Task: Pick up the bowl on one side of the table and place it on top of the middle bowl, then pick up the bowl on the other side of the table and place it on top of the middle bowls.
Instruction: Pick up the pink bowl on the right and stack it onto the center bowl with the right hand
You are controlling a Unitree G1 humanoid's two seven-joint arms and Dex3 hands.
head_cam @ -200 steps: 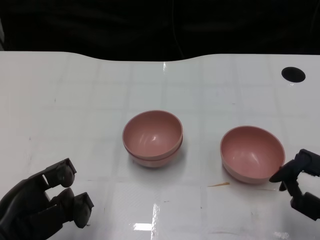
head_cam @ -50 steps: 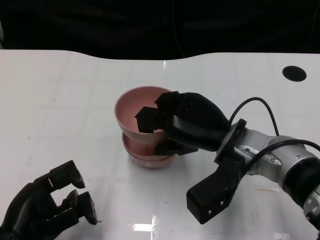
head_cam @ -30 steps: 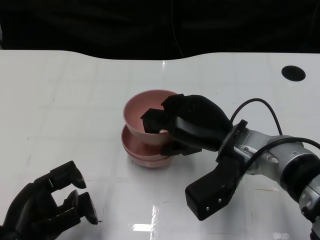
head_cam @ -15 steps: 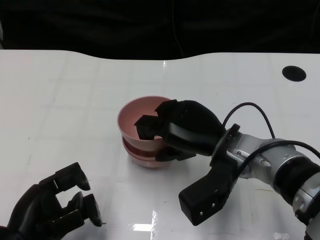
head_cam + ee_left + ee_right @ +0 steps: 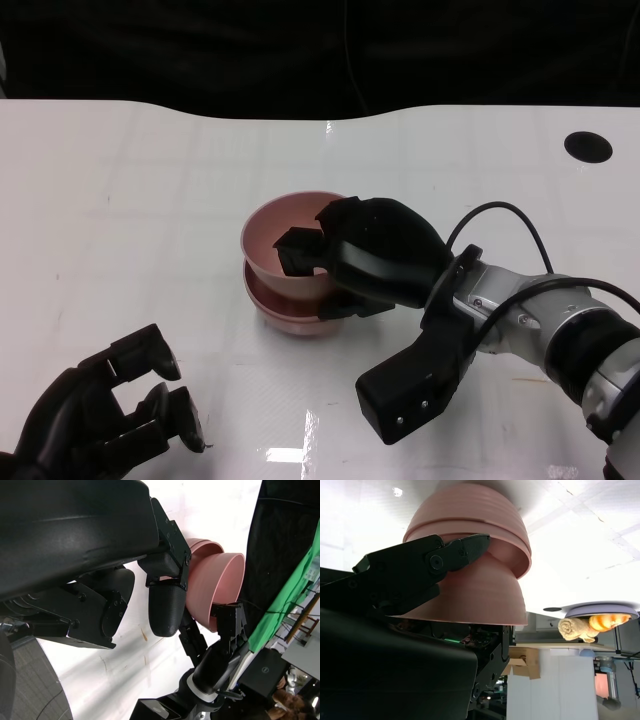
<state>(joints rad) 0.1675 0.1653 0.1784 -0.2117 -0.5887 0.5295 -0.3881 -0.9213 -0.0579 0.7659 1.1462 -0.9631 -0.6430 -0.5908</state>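
In the head view my right hand (image 5: 372, 258) grips the rim of a pink bowl (image 5: 278, 240), with fingers inside it and the rest of the hand outside. The bowl sits tilted in the top of the middle pink stack (image 5: 290, 318), seemingly touching it. The right wrist view shows the held bowl (image 5: 480, 592) against the stacked bowls (image 5: 470, 517), with one of my fingers (image 5: 420, 562) across its wall. My left hand (image 5: 100, 420) rests at the table's near left, holding nothing, fingers apart. The left wrist view shows the same bowl (image 5: 222, 587) beyond that hand's fingers (image 5: 165, 607).
A round black hole (image 5: 587, 147) lies in the white table (image 5: 150, 200) at the far right. A black cable (image 5: 500, 215) loops over my right forearm (image 5: 540, 325). A dark backdrop runs behind the table's far edge.
My right hand has moved far left and down with the bowl, bringing it onto the middle stack. The left hand edged slightly to the right.
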